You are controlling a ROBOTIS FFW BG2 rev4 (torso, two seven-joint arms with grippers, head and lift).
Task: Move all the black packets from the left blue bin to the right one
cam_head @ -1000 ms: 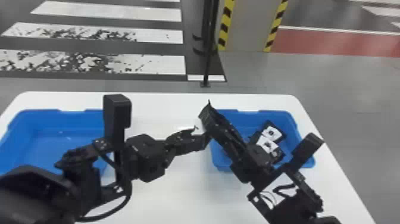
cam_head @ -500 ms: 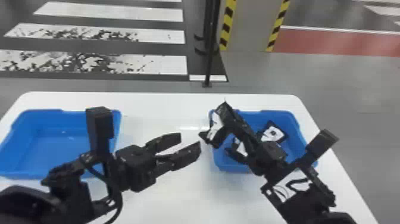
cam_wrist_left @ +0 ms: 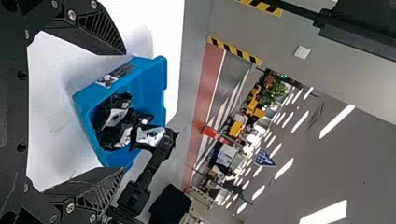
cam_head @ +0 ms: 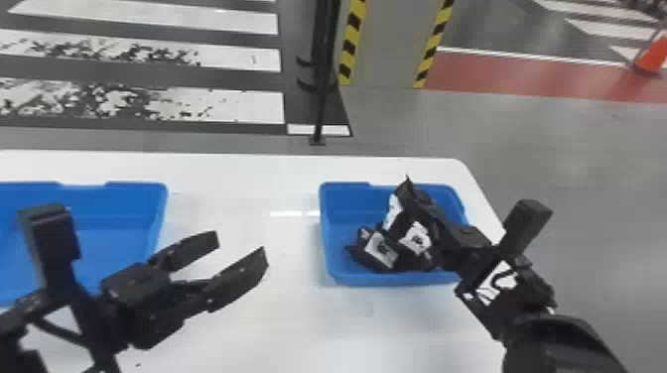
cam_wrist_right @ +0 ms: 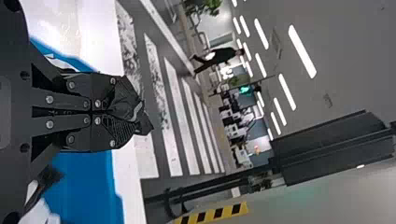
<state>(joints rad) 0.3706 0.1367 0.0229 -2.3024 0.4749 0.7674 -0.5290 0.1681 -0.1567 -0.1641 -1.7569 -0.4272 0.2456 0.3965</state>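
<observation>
Left tool (cam_head: 242, 247): fingers apart, lower left.
Right tool (cam_head: 416, 198): clamped on black packet (cam_head: 393, 212) over right bin (cam_head: 392, 279), right of centre.

You're in a large indoor hall, somewhere between a workshop and an open office.

Before your white tabletop (cam_head: 278, 322), the hard grey floor (cam_head: 570, 163) carries worn white crossing stripes (cam_head: 248, 106) like a street's, plus a red lane (cam_head: 496, 74) and an orange cone (cam_head: 654, 55); a grey pillar (cam_head: 389, 44) has yellow-and-black hazard bands (cam_head: 351, 47) on its edges. Look deeper in your left wrist view and you get long rows of ceiling strip lights (cam_wrist_left: 337, 121), green plants (cam_wrist_left: 274, 93) and yellow furnishings (cam_wrist_left: 236, 128), too small for you to name exactly.
</observation>
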